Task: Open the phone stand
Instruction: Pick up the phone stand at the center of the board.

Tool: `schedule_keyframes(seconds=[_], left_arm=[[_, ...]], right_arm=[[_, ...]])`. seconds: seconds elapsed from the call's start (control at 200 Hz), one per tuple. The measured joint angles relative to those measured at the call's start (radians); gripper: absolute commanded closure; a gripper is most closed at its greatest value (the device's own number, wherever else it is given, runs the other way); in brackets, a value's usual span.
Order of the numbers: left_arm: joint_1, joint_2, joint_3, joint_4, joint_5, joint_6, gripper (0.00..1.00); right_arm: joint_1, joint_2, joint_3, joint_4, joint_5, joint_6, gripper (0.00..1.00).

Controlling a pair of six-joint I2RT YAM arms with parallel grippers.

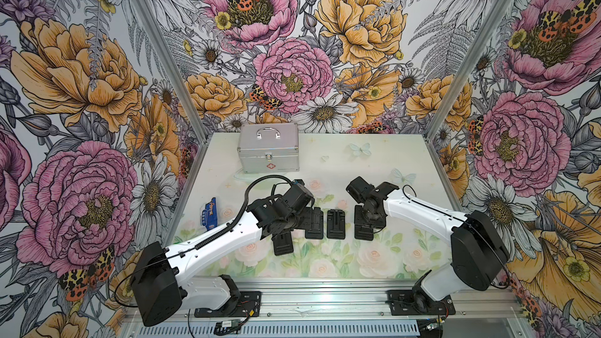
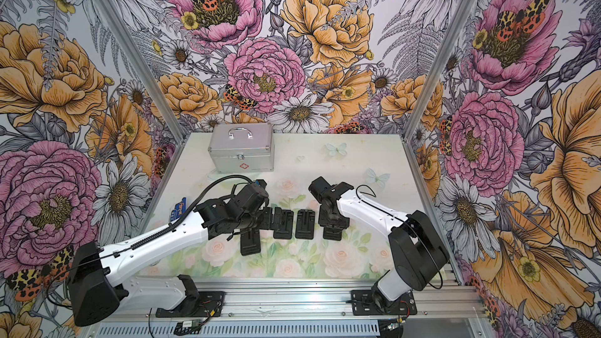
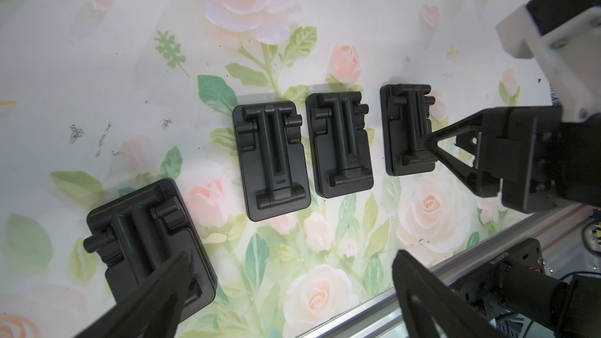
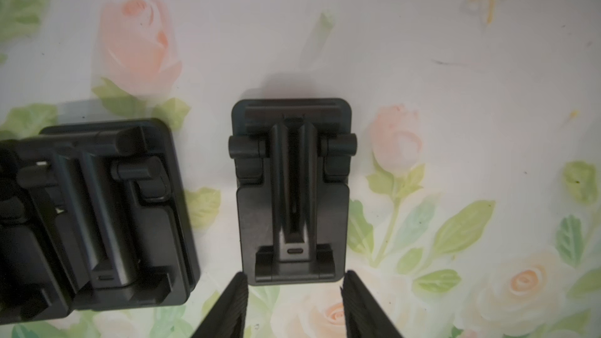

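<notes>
Several black folded phone stands lie in a row mid-table. My right gripper [image 4: 295, 282] is over the rightmost phone stand [image 4: 292, 190] [image 1: 363, 234]. Its fingertips [image 4: 239, 287] hang above the stand's near end, with the gap part open. My left gripper [image 3: 292, 255] stands wide open with only tablecloth between its fingers. One of its fingers [image 3: 162, 291] overlaps the leftmost, skewed stand [image 3: 143, 232] [image 1: 283, 245]. Two more folded stands [image 1: 313, 224] [image 1: 336, 224] lie between. The right gripper's finger [image 3: 432, 139] also shows against the rightmost stand [image 3: 406, 128].
A silver case with a handle [image 1: 268, 149] stands at the back left of the table. A blue packet [image 1: 211, 214] lies at the left edge beside my left arm. The aluminium rail [image 1: 325, 300] runs along the front edge.
</notes>
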Motion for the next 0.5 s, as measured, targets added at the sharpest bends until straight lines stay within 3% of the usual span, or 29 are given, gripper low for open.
schedule_keyframes(seconds=[0.205,0.5], left_arm=[[-0.001,0.013,0.007,0.001,0.000,0.000,0.01],[-0.001,0.017,0.007,0.001,0.000,-0.005,0.01]], right_arm=[[-0.027,0.002,-0.041,0.034,-0.020,-0.003,0.58],[-0.050,0.002,-0.077,0.088,-0.050,-0.014,0.55]])
